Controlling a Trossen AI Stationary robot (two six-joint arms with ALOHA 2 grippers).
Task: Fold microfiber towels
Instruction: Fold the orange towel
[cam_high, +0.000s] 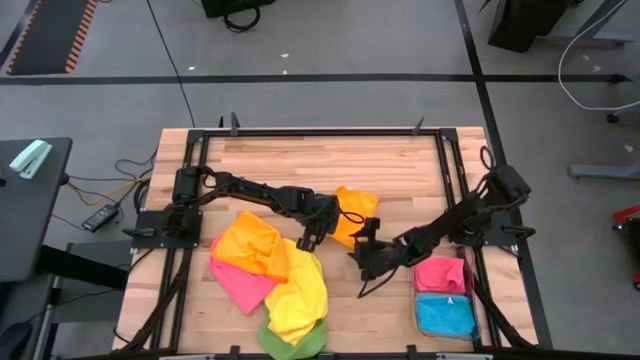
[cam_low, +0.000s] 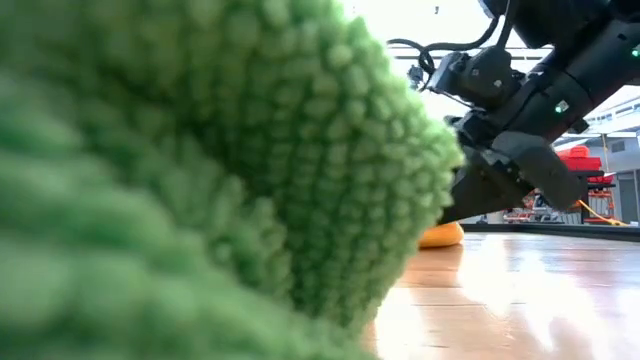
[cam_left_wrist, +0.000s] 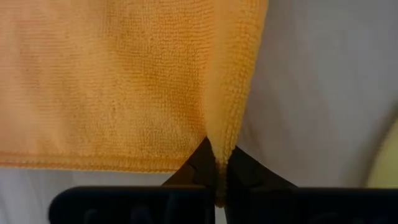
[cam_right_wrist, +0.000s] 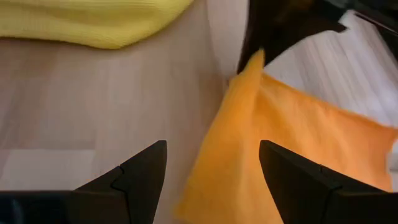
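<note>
No readable text, labels, brand marks, numbers or signs in any view. Nothing legible on the towels, arms or worktop.

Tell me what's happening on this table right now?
The left gripper is shut on an edge of the orange towel at mid-table. The right gripper sits open beside it, not gripping. A pile of towels waits on the left; two folded ones lie in the clear bin.
</note>
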